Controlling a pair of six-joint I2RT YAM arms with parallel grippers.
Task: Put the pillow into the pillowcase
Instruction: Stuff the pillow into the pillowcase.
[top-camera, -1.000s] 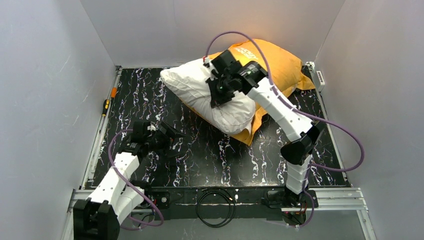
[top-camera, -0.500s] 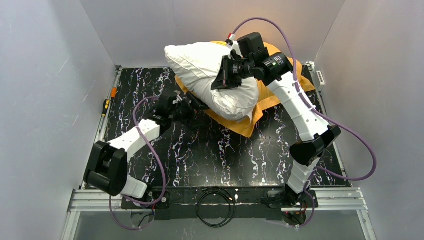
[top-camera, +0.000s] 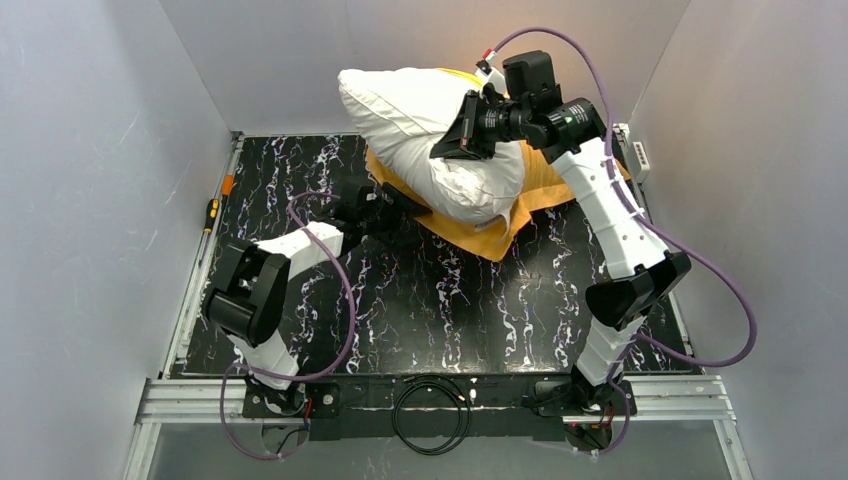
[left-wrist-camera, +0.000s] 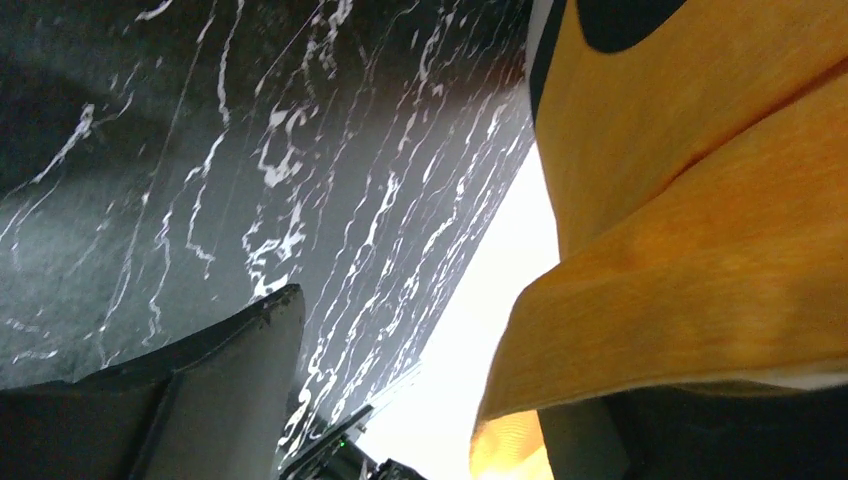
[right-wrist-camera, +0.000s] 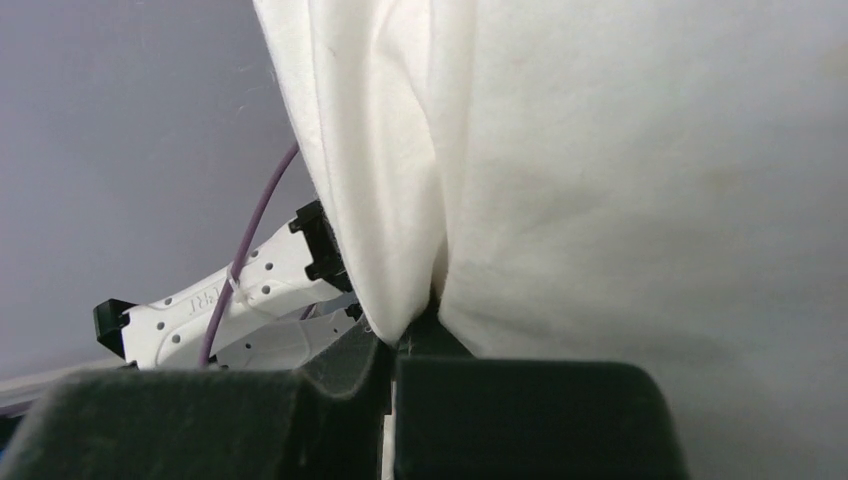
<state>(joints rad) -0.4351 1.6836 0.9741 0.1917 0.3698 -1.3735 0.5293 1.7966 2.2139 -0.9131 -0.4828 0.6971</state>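
Probably a robot lab: plain grey walls (top-camera: 90, 150) enclose a marbled black table (top-camera: 440, 310) on aluminium rails (top-camera: 660, 395).

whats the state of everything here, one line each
pillow: partly inside the case, held up by a pinch of its fabric
pillowcase: partly around the pillow
left gripper: open, at the pillowcase's edge
right gripper: shut on the pillow

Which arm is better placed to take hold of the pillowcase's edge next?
Left. The left gripper sits at the edge of the pillowcase, jaws apart, with the orange fabric right beside them. The right gripper is shut on the pillow, holding it up partly inside the pillowcase.
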